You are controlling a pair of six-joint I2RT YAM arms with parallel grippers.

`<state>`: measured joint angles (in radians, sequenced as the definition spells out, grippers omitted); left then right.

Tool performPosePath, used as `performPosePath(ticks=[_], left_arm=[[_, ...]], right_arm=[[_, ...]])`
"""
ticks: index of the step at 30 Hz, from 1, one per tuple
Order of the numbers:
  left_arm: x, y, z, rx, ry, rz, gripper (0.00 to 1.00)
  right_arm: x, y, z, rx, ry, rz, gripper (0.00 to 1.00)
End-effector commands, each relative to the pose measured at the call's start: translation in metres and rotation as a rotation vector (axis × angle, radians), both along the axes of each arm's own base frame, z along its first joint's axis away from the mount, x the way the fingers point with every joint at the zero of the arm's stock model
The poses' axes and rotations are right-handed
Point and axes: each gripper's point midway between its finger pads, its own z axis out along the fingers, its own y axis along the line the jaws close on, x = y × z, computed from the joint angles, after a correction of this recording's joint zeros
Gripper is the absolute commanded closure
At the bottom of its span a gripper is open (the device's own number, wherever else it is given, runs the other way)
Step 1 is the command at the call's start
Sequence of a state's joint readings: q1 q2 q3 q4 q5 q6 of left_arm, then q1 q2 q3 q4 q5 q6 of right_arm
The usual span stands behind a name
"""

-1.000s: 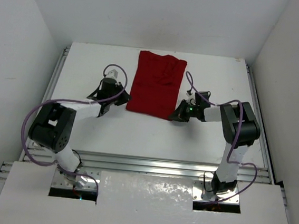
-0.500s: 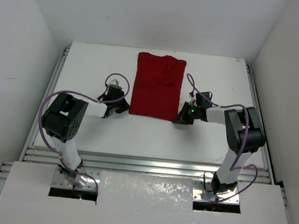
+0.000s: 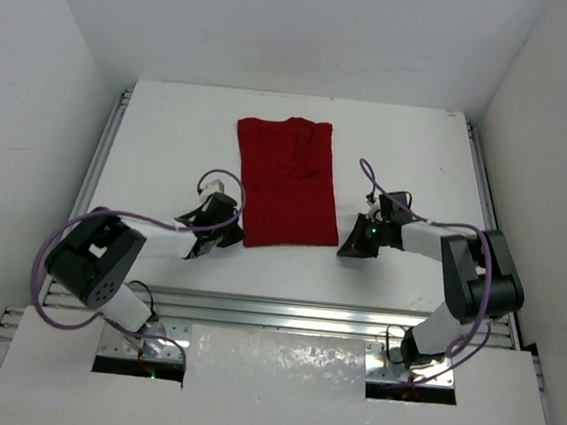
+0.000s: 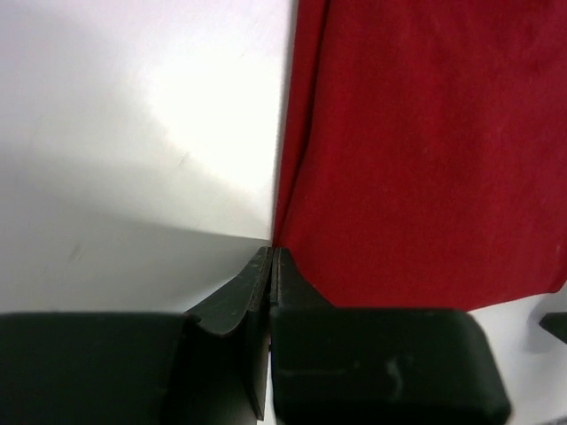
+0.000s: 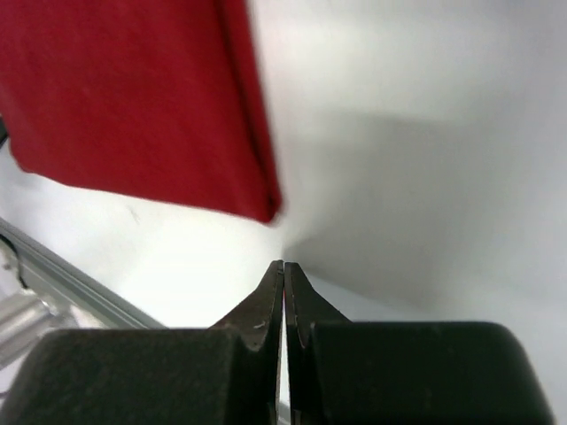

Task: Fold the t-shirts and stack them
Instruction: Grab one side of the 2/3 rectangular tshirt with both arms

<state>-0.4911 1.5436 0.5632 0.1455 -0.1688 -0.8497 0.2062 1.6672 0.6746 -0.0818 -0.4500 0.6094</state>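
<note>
The dark red t-shirt (image 3: 285,178) lies folded into a long strip on the white table (image 3: 160,140), slightly skewed, its near end towards me. My left gripper (image 3: 232,236) is shut at the strip's near left corner; in the left wrist view its tips (image 4: 270,252) meet the cloth's left edge (image 4: 416,150) and seem to pinch it. My right gripper (image 3: 348,247) is shut and empty just off the near right corner. In the right wrist view its tips (image 5: 283,264) sit a short gap below the blurred shirt corner (image 5: 133,97).
A metal rail (image 3: 274,310) runs along the table's near edge, close behind both grippers; it also shows in the right wrist view (image 5: 53,266). White walls close in the table on the left, right and far sides.
Both grippers moved towards the near edge. The shirt slid nearer and leftward and turned with the left gripper. The right gripper's tips have come off the shirt's corner.
</note>
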Motion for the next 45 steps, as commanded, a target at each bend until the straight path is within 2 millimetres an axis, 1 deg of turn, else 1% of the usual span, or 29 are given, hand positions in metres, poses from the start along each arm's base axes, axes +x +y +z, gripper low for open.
performPosePath(ticks=[1,2,3,4,5,6,7,8,10,11,12,13,14,15,17,18,19,20,21,22,25,28,30,35,41,42,43,44,45], left_arm=[[-0.051,0.026,-0.024,0.07,0.117,0.019,1.0],[-0.05,0.027,-0.013,0.055,0.084,0.022,1.0],[-0.051,0.028,-0.008,0.053,0.071,0.023,0.92],[-0.061,0.037,-0.011,0.089,0.099,0.026,0.84],[-0.06,0.039,0.002,0.081,0.068,0.033,0.64],[-0.064,0.043,0.004,0.091,0.073,0.037,0.54],[-0.065,0.046,0.008,0.093,0.06,0.048,0.47],[-0.063,0.045,0.021,0.069,0.018,0.05,0.37],[-0.066,0.044,0.027,0.047,-0.006,0.038,0.31],[-0.067,0.042,0.032,0.028,-0.024,0.033,0.29],[-0.069,0.041,0.03,0.014,-0.025,0.025,0.29],[-0.071,0.039,0.029,0.004,-0.021,0.016,0.29],[-0.072,0.038,0.025,0.005,-0.008,0.011,0.34],[-0.069,0.033,0.025,-0.014,-0.016,-0.004,0.39],[-0.073,0.024,0.015,-0.034,0.012,-0.045,0.42],[-0.068,0.018,0.016,-0.066,-0.012,-0.057,0.43],[-0.07,0.013,0.014,-0.085,-0.006,-0.074,0.43],[-0.071,0.012,0.008,-0.085,0.011,-0.077,0.44],[-0.071,0.011,0.006,-0.091,0.017,-0.071,0.44],[-0.072,0.011,0.002,-0.089,0.033,-0.073,0.45],[-0.073,0.006,0.001,-0.111,0.037,-0.093,0.45],[-0.073,0.0,0.001,-0.136,0.035,-0.111,0.47],[-0.072,-0.006,0.002,-0.158,0.038,-0.129,0.48],[-0.079,-0.008,-0.011,-0.156,0.086,-0.144,0.54],[-0.079,-0.011,-0.02,-0.159,0.106,-0.159,0.74],[-0.08,-0.012,-0.023,-0.159,0.118,-0.165,0.8],[-0.08,-0.013,-0.024,-0.16,0.119,-0.168,0.84],[-0.078,-0.014,-0.024,-0.163,0.114,-0.173,0.87],[-0.079,-0.015,-0.027,-0.16,0.124,-0.175,1.0]], right_arm=[[-0.016,-0.013,0.013,-0.049,-0.05,-0.011,1.0],[-0.017,-0.015,0.023,-0.048,-0.091,-0.028,0.97],[-0.017,-0.014,0.027,-0.038,-0.098,-0.023,0.85],[-0.018,-0.011,0.031,-0.021,-0.105,-0.002,0.63],[-0.014,-0.008,0.035,-0.013,-0.112,0.009,0.58],[-0.014,-0.007,0.035,-0.006,-0.109,0.017,0.54],[-0.012,-0.006,0.033,-0.005,-0.107,0.018,0.49],[-0.012,-0.006,0.028,-0.005,-0.089,0.022,0.49],[-0.016,0.006,0.029,0.064,-0.071,0.053,0.49],[-0.016,0.01,0.024,0.072,-0.072,0.061,0.48],[-0.017,0.012,0.021,0.069,-0.071,0.069,0.48],[-0.017,0.012,0.017,0.05,-0.069,0.074,0.47],[-0.012,0.013,0.018,0.052,-0.071,0.075,0.46],[-0.011,0.013,0.013,0.048,-0.058,0.074,0.41],[0.0,0.014,0.014,0.041,-0.086,0.069,0.4],[0.002,0.013,0.008,0.032,-0.069,0.064,0.39],[0.003,0.014,0.007,0.032,-0.059,0.064,0.4],[0.008,0.017,0.008,0.043,-0.06,0.07,0.45],[0.006,0.019,0.004,0.051,-0.036,0.072,0.54],[0.003,0.019,0.002,0.053,-0.034,0.07,0.54],[0.001,0.014,-0.003,0.025,-0.034,0.052,0.56],[0.0,0.02,-0.001,0.044,-0.032,0.064,0.63],[0.001,0.021,-0.001,0.042,-0.033,0.066,0.63],[-0.001,0.026,-0.004,0.054,-0.012,0.077,0.65],[0.005,0.03,0.0,0.067,-0.037,0.082,0.66],[0.006,0.032,0.0,0.074,-0.038,0.085,0.68],[0.007,0.034,0.002,0.089,-0.04,0.094,0.71],[0.006,0.036,0.003,0.098,-0.038,0.096,0.8],[0.006,0.037,0.004,0.104,-0.039,0.101,0.85]])
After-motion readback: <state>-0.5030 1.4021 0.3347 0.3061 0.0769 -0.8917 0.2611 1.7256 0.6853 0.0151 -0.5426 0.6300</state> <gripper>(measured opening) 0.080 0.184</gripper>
